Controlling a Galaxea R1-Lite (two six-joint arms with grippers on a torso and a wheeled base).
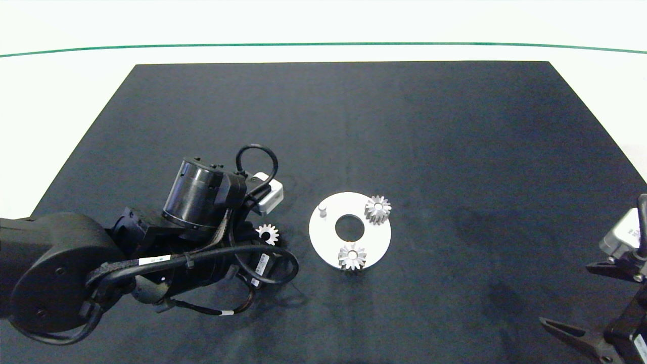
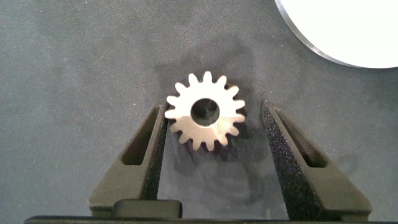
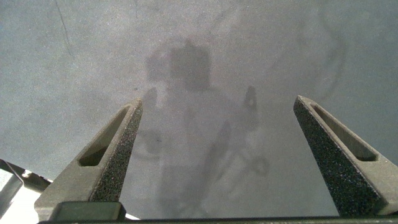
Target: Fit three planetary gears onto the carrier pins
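**Left claw straddles the last loose gear beside the disc**

Head view shows the white disc [image 1: 380, 237] lying flat on the black mat [image 1: 455, 151] that covers the table [image 1: 60, 91]. Two gears already sit on pins of the disc: one [image 1: 377, 209] at its far right edge, the other [image 1: 352, 256] at its near edge. The third pin [image 1: 322, 208] stands bare at the disc's far left.

The third gear [image 1: 267, 233] lies flat on the mat just left of the disc, apart from its rim. The left arm [image 1: 55, 273] comes in low from the left, its elbow near the mat's near-left corner and its wrist turned toward the disc, so that the left claw [image 2: 214, 127] reaches down around this gear. In the left wrist view the gear [image 2: 205, 112] sits between the two fingers [image 2: 152, 146]; the claw is open, with one finger close against the teeth and a clear gap on the other side. A curved piece of the disc [image 2: 348, 31] shows just beyond the gear.

The right arm [image 1: 621, 303] is parked well right of the disc, at the mat's near-right corner. The right claw [image 3: 217, 149] hangs open over bare mat, fingers spread wide.
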